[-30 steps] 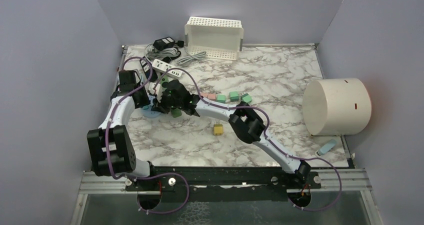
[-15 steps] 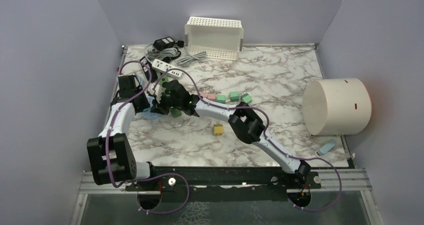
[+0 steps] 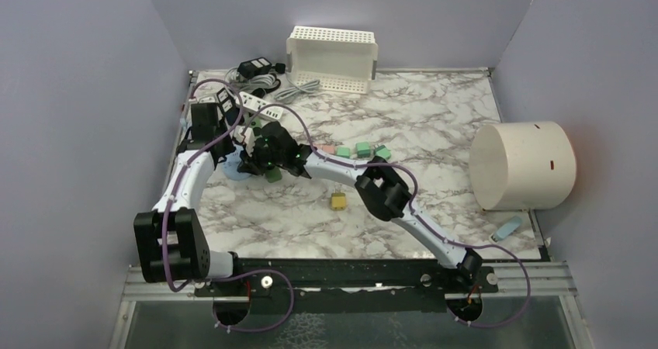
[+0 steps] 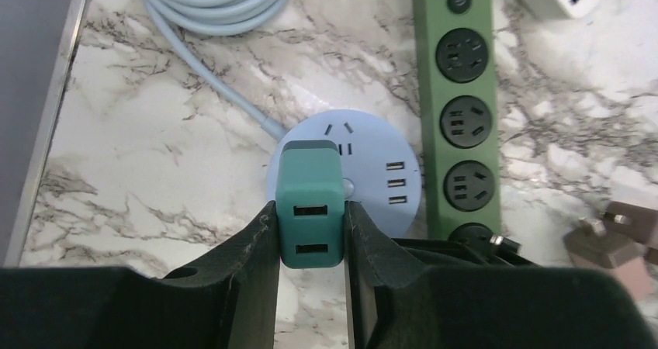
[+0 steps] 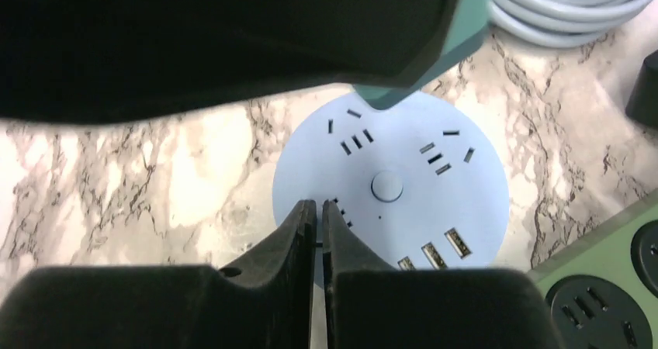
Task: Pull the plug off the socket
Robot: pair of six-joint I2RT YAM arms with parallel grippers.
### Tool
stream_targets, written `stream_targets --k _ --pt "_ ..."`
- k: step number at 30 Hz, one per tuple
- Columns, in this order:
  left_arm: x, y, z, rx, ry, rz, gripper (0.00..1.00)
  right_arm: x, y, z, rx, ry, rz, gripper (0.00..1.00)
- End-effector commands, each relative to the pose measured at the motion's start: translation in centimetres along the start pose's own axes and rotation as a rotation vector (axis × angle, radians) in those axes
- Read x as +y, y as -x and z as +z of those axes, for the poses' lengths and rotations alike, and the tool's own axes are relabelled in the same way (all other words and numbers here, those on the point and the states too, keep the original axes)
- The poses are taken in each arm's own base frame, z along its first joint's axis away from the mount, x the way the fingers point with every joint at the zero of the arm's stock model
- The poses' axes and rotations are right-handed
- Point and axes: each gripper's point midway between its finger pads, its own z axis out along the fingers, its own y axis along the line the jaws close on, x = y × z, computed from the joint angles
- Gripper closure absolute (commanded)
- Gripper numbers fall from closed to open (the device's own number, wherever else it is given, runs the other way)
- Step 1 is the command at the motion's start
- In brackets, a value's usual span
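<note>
My left gripper (image 4: 310,229) is shut on a teal two-port USB plug (image 4: 310,202) and holds it just above the far part of a round light-blue socket (image 4: 372,182). In the right wrist view the plug's corner (image 5: 438,62) hangs over the socket (image 5: 396,186), whose slots all show bare. My right gripper (image 5: 319,209) is shut and empty, its tips down on the socket's near edge. In the top view both grippers meet at the far left, left (image 3: 226,146) and right (image 3: 247,163), over the socket (image 3: 233,172).
A green power strip (image 4: 465,108) lies right of the socket. A coiled grey cable (image 4: 217,8) lies behind it and a brown adapter (image 4: 613,244) to the right. A white basket (image 3: 332,58), coloured blocks (image 3: 361,150), a yellow plug (image 3: 338,201) and a white cylinder (image 3: 524,165) are about.
My left arm has drawn toward the back with the teal plug in its grip. My right gripper has stayed on the socket.
</note>
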Motion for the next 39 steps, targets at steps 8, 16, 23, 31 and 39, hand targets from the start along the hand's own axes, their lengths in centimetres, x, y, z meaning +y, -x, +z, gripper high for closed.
stream_targets --k 8,16,23,31,39 --pt "-4.0 7.1 -3.3 -0.208 -0.226 -0.094 1.0 4.2 -16.2 -0.6 0.394 0.053 0.177 0.89" --pt "0.4 11.3 -6.6 -0.28 -0.155 -0.166 1.0 3.2 -8.9 -2.1 0.247 0.0 0.135 0.71" --pt "0.0 11.6 -7.5 -0.301 -0.188 -0.186 1.0 4.5 1.9 -6.8 0.088 -0.018 0.146 0.69" --pt "0.0 10.7 -7.4 -0.292 -0.195 -0.184 1.0 6.1 -4.6 -13.3 0.221 -0.178 0.273 0.69" --pt "-0.5 9.7 -6.6 -0.269 -0.218 -0.188 1.0 4.0 -9.7 -13.9 0.32 -0.323 0.304 0.69"
